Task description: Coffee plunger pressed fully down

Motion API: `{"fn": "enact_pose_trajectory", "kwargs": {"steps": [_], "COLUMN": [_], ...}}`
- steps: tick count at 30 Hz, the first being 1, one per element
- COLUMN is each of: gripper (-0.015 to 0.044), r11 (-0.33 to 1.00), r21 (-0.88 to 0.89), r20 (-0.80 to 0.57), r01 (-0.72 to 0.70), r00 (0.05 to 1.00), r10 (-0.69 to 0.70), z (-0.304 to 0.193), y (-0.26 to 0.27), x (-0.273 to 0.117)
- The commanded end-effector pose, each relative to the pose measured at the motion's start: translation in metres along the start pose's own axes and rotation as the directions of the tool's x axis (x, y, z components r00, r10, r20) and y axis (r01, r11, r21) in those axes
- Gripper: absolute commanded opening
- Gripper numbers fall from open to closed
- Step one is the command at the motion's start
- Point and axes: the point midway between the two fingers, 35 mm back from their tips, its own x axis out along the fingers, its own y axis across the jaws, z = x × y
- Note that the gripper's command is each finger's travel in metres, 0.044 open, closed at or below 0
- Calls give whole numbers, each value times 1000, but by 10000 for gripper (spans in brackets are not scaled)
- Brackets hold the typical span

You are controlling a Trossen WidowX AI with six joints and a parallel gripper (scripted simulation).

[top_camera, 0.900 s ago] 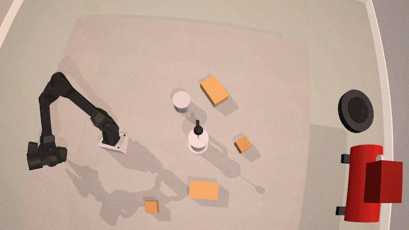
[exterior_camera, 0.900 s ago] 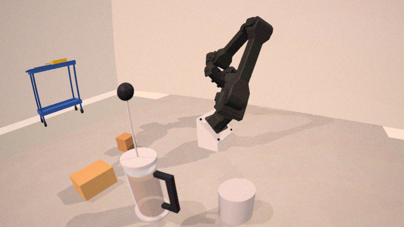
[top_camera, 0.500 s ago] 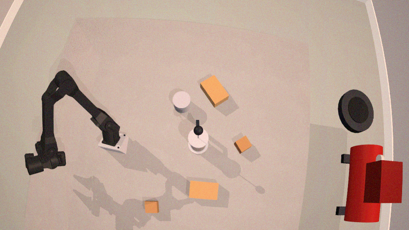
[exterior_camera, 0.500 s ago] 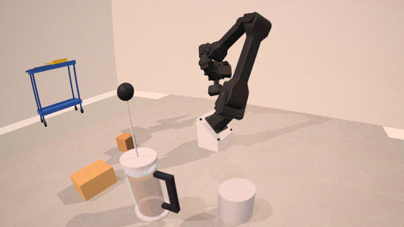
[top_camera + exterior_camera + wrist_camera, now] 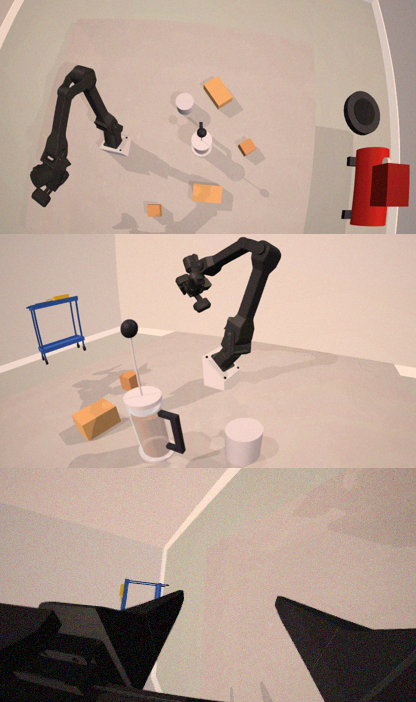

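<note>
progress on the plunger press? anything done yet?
Done: nothing. The plunger knob is up on its fully raised rod above the French press lid.

In hand: the approach only. The gripper is open, holds nothing, and hangs high and far from the press.

Left: reach the knob, push it fully down without shifting the press, then let go.

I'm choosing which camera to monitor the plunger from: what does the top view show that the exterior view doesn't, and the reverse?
Only the top view shows the red cylinder, the dark disc and all four orange blocks, including one beside the white cylinder. Only the exterior view shows the blue cart and the plunger rod fully raised. Both show the press, its black knob and the open gripper, far from it.
</note>
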Motion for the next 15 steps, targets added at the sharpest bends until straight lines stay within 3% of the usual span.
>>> {"fn": "enact_pose_trajectory", "kwargs": {"steps": [1,7,15], "gripper": [440,440,440], "r11": [979,817,373], "r21": [-171,-432,-540], "r20": [-134,-407,-744], "r01": [-108,-381,-754], "r00": [987,891,635], "r10": [86,201,208], "z": [-32,-98,-181], "y": [23,53,56], "x": [-27,-88,-193]}}
